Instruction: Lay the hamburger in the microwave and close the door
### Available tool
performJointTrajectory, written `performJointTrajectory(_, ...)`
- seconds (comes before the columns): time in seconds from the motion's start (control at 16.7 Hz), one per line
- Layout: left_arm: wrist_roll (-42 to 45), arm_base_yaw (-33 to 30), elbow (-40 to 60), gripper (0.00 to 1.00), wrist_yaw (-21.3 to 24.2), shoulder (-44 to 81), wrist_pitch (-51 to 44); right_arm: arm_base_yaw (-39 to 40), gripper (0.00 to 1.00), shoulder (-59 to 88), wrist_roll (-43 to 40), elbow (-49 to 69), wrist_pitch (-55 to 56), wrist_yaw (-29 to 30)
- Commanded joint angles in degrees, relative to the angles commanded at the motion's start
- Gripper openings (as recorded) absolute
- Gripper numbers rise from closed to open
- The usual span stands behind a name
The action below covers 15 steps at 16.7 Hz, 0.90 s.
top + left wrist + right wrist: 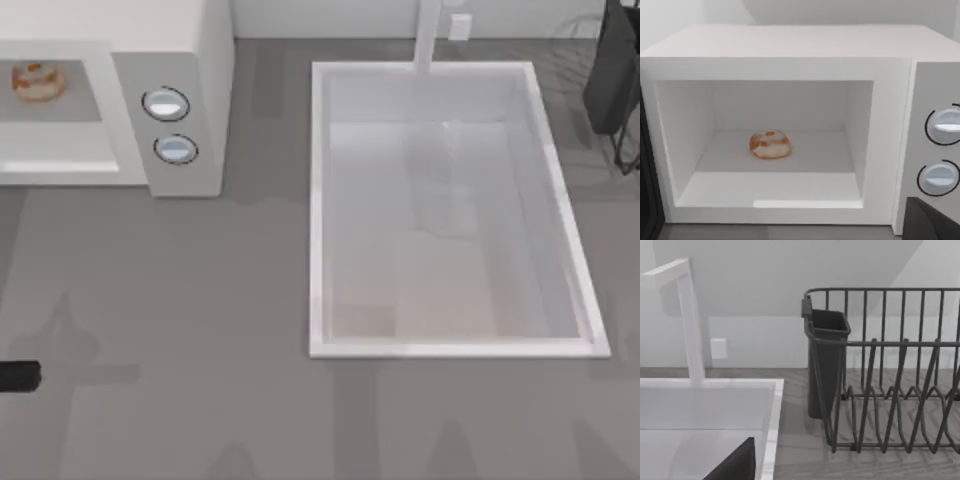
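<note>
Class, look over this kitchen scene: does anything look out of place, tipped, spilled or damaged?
Nothing is spilled, tipped or broken. The one unfinished thing: the hamburger sits upright on the floor of the microwave, whose cavity stands open. The sink and the dish rack look in order.

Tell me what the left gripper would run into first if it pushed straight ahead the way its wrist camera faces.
Probably the hamburger on the floor of the open microwave cavity, which lies almost straight ahead with nothing before it; if it passed above the bun, the cavity's back wall. Depth is uncertain.
</note>
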Motion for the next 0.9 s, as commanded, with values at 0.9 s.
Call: performJointTrajectory(0.9,4.7,-2.0,7.5,0.00,-4.4,1.6,-8.9,0.0,1.00,0.0,0.0,0.0,0.0,0.0)
